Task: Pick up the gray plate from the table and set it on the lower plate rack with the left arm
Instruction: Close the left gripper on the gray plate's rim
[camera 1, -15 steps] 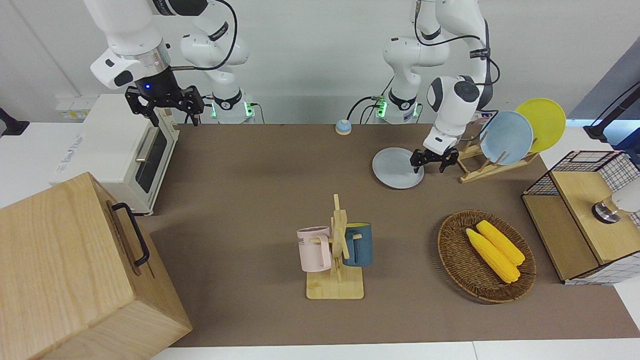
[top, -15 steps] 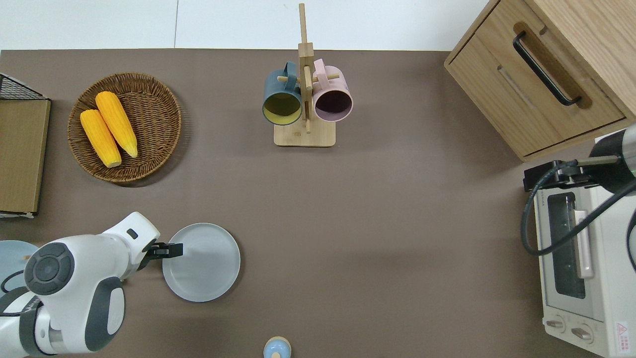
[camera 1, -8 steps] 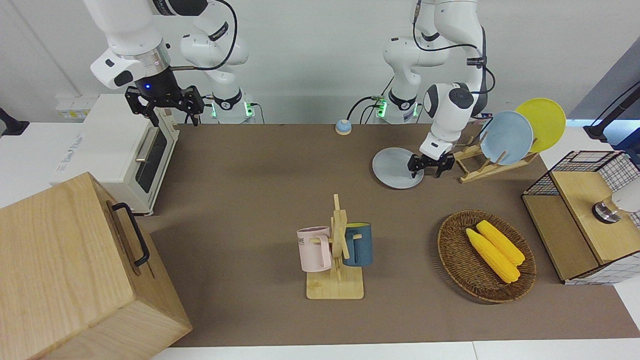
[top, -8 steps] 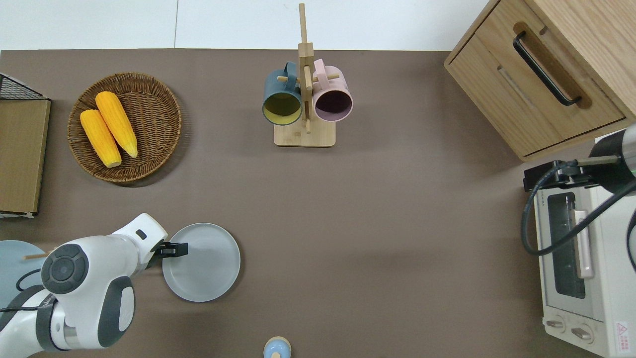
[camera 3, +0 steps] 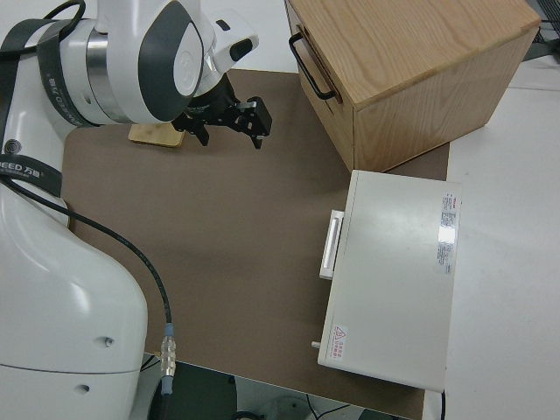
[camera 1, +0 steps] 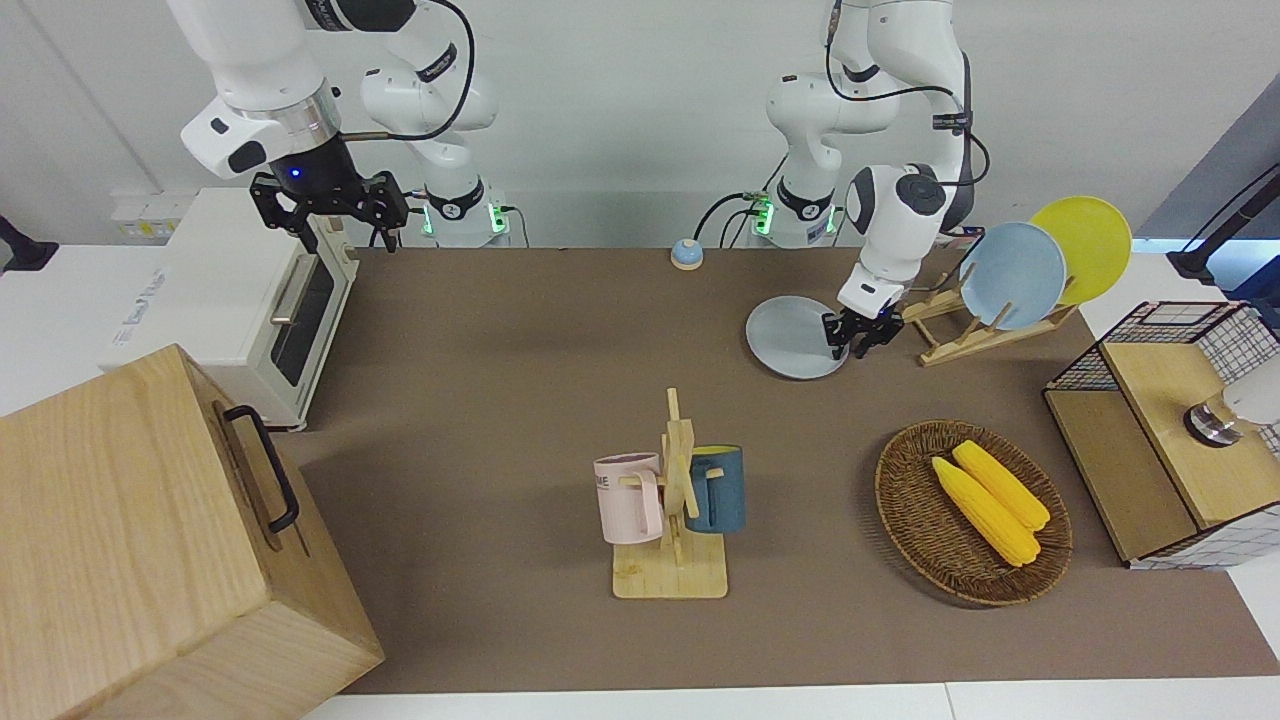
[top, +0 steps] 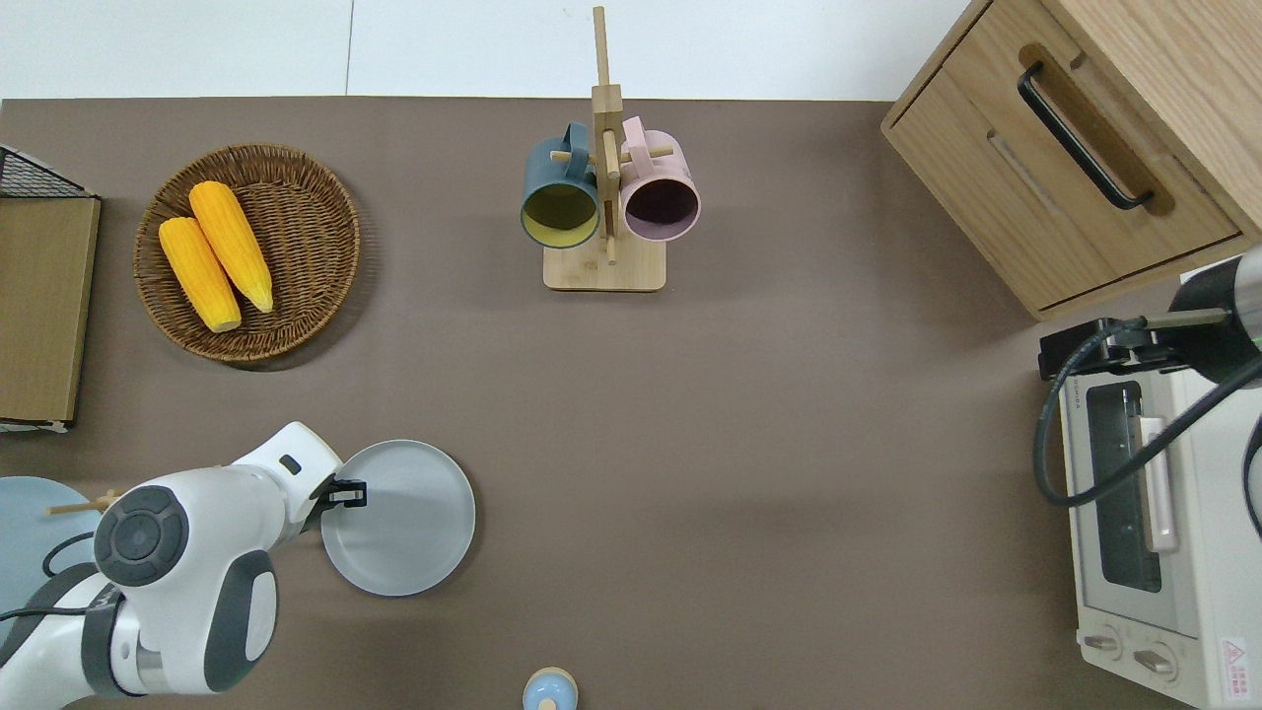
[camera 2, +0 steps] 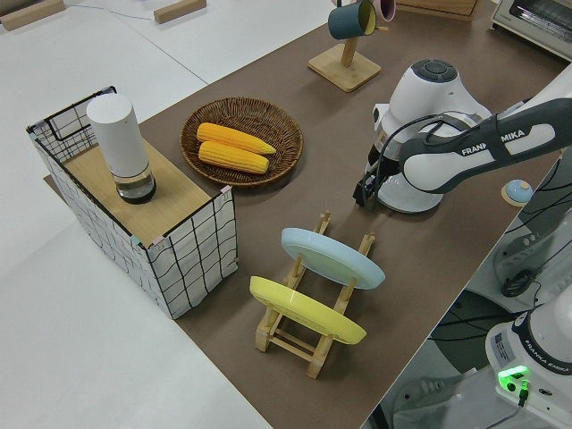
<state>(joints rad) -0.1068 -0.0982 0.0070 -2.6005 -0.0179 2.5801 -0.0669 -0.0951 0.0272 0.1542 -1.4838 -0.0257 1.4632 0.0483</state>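
Observation:
The gray plate [camera 1: 790, 338] lies flat on the brown table mat, also seen from above [top: 404, 523]. My left gripper [camera 1: 856, 336] is low at the plate's rim on the side toward the left arm's end of the table, also seen from above [top: 347, 491] and in the left side view [camera 2: 365, 191]. The lower plate rack [camera 1: 975, 338] stands beside the plate, toward the left arm's end of the table. It holds a light blue plate [camera 1: 1012, 275] and a yellow plate [camera 1: 1085, 250]; it also shows in the left side view [camera 2: 304, 344]. My right gripper [camera 1: 330, 212] is parked and open.
A wooden mug stand [camera 1: 670, 578] with two mugs stands mid-table. A wicker basket [camera 1: 900, 500] holds two corn cobs. A wire-sided box [camera 1: 1150, 400] stands at the left arm's end. A toaster oven [camera 1: 230, 290] and a wooden cabinet [camera 1: 130, 540] stand at the right arm's end.
My left gripper has come down and in to the gray plate's rim. The plate has shifted very slightly. The right arm has not moved.

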